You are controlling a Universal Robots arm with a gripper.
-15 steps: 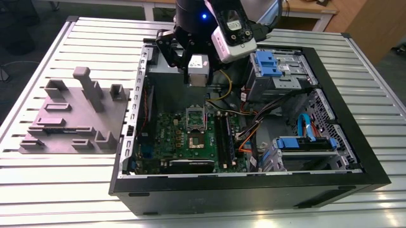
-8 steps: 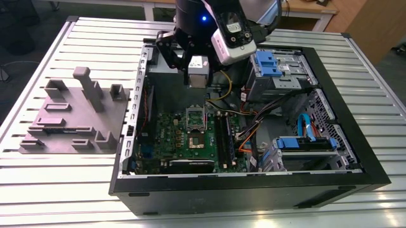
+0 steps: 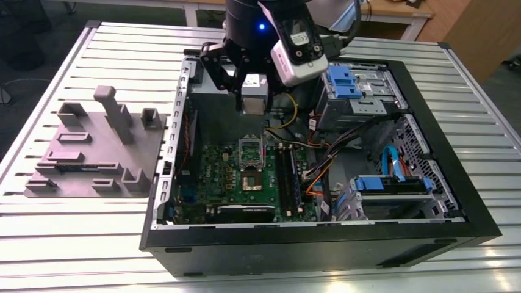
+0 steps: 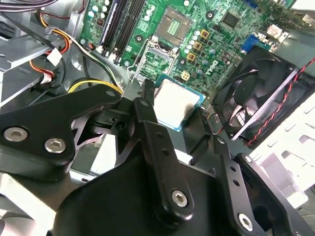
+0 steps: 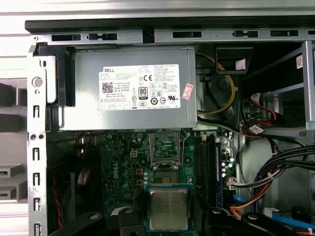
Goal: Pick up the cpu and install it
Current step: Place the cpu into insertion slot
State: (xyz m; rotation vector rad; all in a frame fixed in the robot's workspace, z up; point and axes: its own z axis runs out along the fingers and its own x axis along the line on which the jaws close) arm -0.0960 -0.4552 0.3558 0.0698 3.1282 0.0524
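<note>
One black robot pincer [image 5: 169, 220] is clamped on the cpu [image 5: 169, 208], a small flat square chip with a silver-grey metal top and a green edge. In both wrist views the black fingers [image 4: 143, 112] bear on opposite edges of the chip. The cpu [image 4: 177, 103] is held face up, clear of the green motherboard [image 3: 234, 183] and touching nothing but the fingers.

In the exterior view the pincer [image 3: 254, 102] hangs over the open black computer case [image 3: 326, 244], above the end nearest the large grey power supply box with a white label [image 5: 133, 88]. The case lies on its side on a slatted metal worktop [image 3: 82, 244].

On the board, the processor socket [image 3: 250, 179] stands uncovered, its silver bracket [image 3: 250, 148] raised upright between the socket and the power supply. A black cooling fan [image 4: 256, 93] sits beside the board. A grey moulded fixture block [image 3: 97, 152] rests on the worktop at the exterior view's left, just beside the case
</note>
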